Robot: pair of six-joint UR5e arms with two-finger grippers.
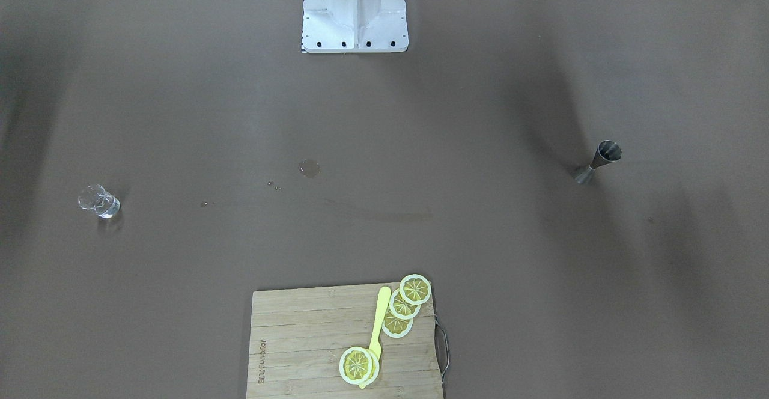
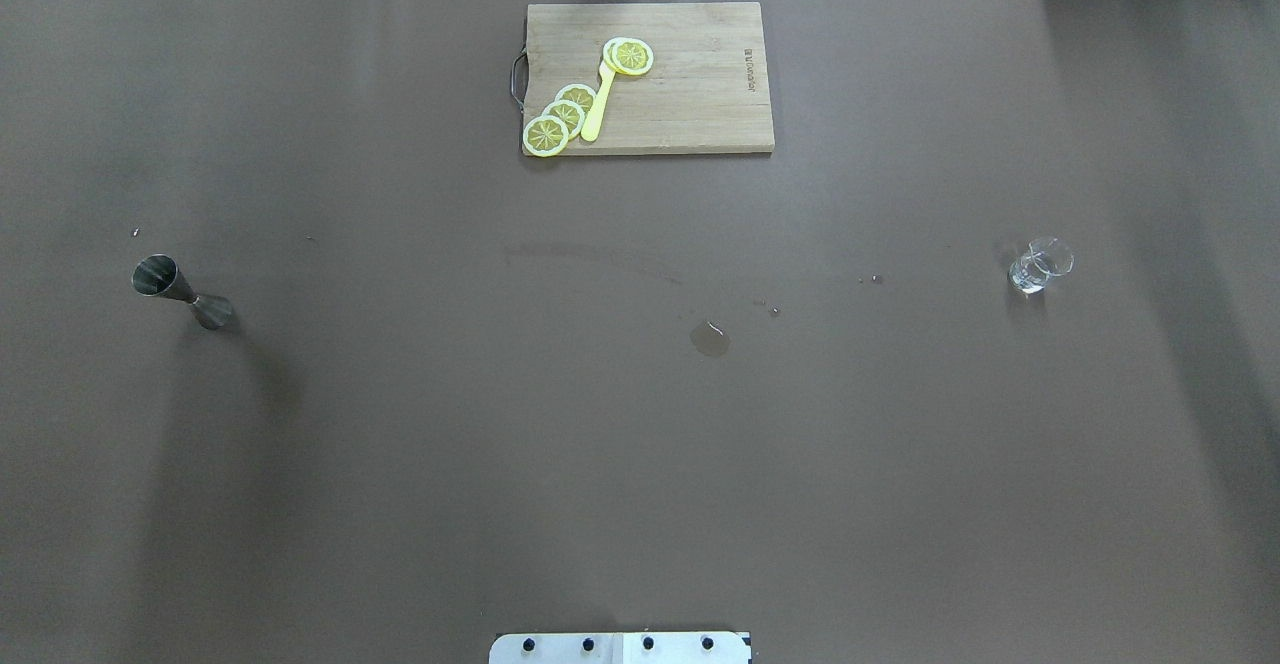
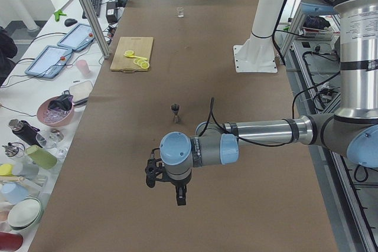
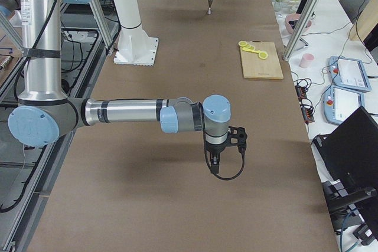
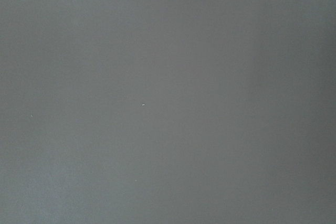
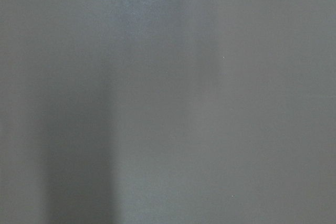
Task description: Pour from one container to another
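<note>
Steel jigger (image 2: 182, 293) and clear glass (image 2: 1040, 265) stand well apart — contents unclear.

left arm (image 3: 260, 129) outstretched, right arm (image 4: 124, 112) outstretched

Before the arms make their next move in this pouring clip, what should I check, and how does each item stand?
1. Jigger upright and free on the robot's left side: ok.
2. Glass upright and free on the robot's right side: ok.
3. Liquid in either container: cannot tell.
4. Table dry between them: not ok; a puddle and droplets lie near the middle.
5. Left gripper and right gripper away from both containers: ok. Whether each is open or shut: cannot tell.
6. Cutting board with lemon slices out of the line between the containers: ok, at the far edge.
</note>
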